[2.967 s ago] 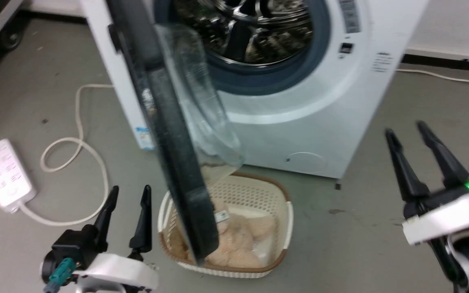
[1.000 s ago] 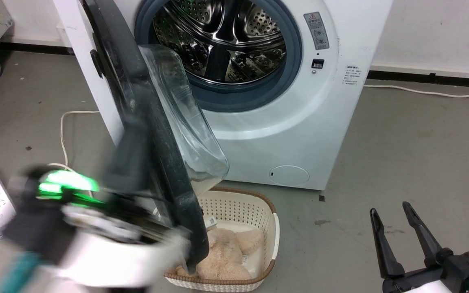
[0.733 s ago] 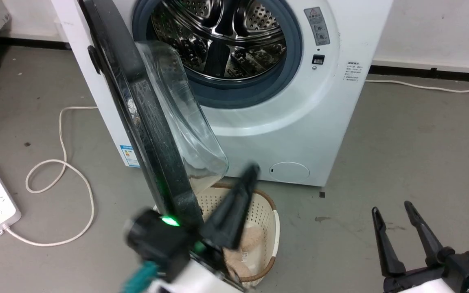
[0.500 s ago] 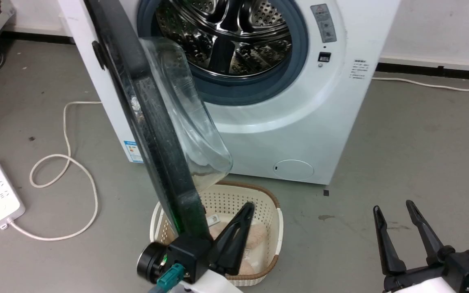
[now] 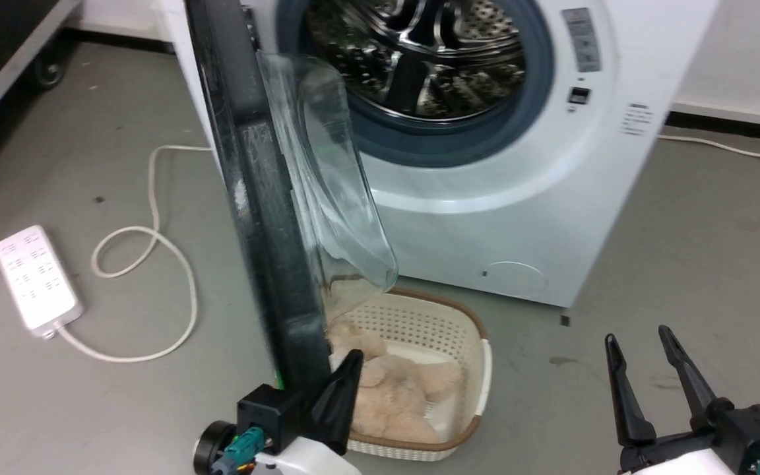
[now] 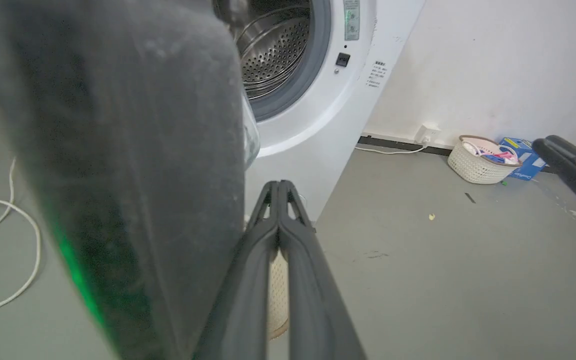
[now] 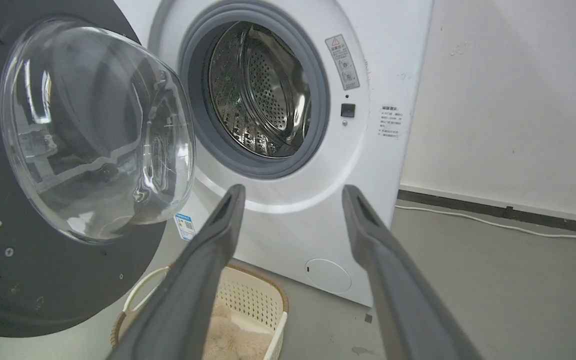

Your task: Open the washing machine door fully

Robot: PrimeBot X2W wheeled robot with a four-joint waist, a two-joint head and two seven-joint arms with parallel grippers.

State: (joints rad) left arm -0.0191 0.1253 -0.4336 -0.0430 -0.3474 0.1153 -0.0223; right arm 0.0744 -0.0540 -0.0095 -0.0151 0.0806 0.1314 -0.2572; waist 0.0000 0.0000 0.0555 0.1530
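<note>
Now that your left end effector [image 5: 352, 361] has swung from the lower left of the head view, outside the door, round to the lower centre, it sits clenched on nothing, fingers pressed together. It is just beside the inner face of the washing machine door [image 5: 268, 198], near the bottom rim; you cannot tell whether it touches. The door runs edge-on from the upper left to the lower centre. It stands roughly square to the front of the washing machine [image 5: 485, 218], with its glass bowl bulging over the cream basket [image 5: 419, 320]. The camera has shifted too, so don't read the door's new slant as swing. You are probably placed to push from inside, and much of the opening remains. Your right end effector [image 5: 637, 336] waits released at the lower right, well apart.
</note>
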